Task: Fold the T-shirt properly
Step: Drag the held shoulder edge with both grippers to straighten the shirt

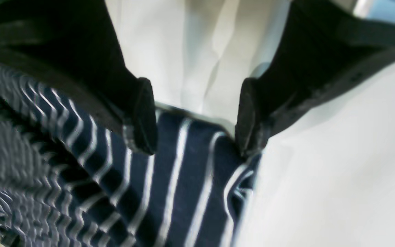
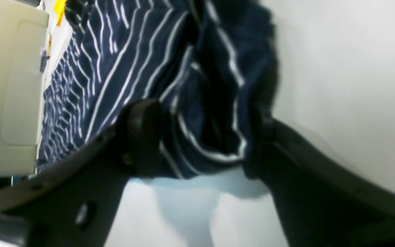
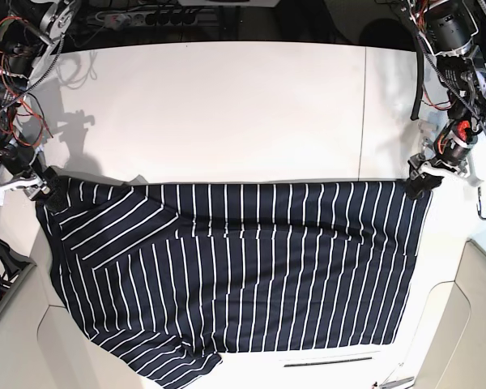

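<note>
The T-shirt [image 3: 251, 267] lies spread on the white table [image 3: 227, 105], with no legible label or writing. The left gripper [image 1: 195, 116] and right gripper [image 2: 201, 137] straddle opposite corners of the T-shirt's far edge, jaws wide apart around the fabric, not clamped.

white table [image 3: 227, 105], cables [image 3: 138, 16] behind

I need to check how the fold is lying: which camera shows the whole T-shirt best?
The base view: the T-shirt lies spread across the table, with both top corners visible. The left wrist view shows only a striped edge between that gripper's jaws, and the right wrist view only a bunched corner.
</note>
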Tool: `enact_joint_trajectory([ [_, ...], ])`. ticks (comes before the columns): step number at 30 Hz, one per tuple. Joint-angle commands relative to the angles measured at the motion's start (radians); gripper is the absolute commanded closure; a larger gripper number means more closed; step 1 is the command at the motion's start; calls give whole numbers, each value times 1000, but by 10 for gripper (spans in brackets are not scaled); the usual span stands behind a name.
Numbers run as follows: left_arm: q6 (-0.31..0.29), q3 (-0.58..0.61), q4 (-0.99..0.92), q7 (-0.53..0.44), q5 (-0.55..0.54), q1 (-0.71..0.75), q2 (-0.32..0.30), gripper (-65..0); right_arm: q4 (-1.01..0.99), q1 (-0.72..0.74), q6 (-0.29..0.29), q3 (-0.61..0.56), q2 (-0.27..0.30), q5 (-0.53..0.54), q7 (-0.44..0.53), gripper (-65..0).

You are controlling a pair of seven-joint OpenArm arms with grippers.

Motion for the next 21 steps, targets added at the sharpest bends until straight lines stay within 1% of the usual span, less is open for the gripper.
enact_joint_trajectory([
  [1, 3, -1, 9, -11, 11, -22, -15, -395, 10, 23, 7, -15, 8, 4, 1, -356],
  [3, 3, -1, 9, -13, 21, -35, -16, -391, 10, 28, 6, -44, 0, 0, 1, -342],
  [4, 3, -1, 9, -13, 21, -38, -16, -367, 10, 30, 6, -56, -3, -4, 1, -307],
  [5, 3, -1, 9, -13, 21, -40, -16, -322, 10, 30, 6, -67, -5, -5, 1, -260],
  [8, 2, -1, 9, -13, 29, -40, -16, -134, 10, 33, 6, -82, -8, -4, 1, -93],
  [9, 2, -1, 9, -14, 39, -40, -16, -87, 10, 35, 7, -82, -10, -5, 1, -40],
  [10, 2, -1, 9, -14, 46, -40, -16, -48, 10, 38, 7, -82, -11, -5, 1, 0],
  [11, 3, -1, 9, -15, 51, -40, -16, -15, 10, 41, 7, -82, -11, -8, 0, 0],
  [12, 3, -1, 9, -14, 56, -40, -17, 0, 10, 42, 7, -82, -11, -10, 0, 0],
  [15, 3, -1, 9, -13, 52, -40, -20, 0, 18, 43, 7, -82, -11, -11, -2, 0],
  [21, 2, -2, 37, 34, 35, -39, -50, 0, 96, 34, 7, -55, -11, -11, -71, 0],
])
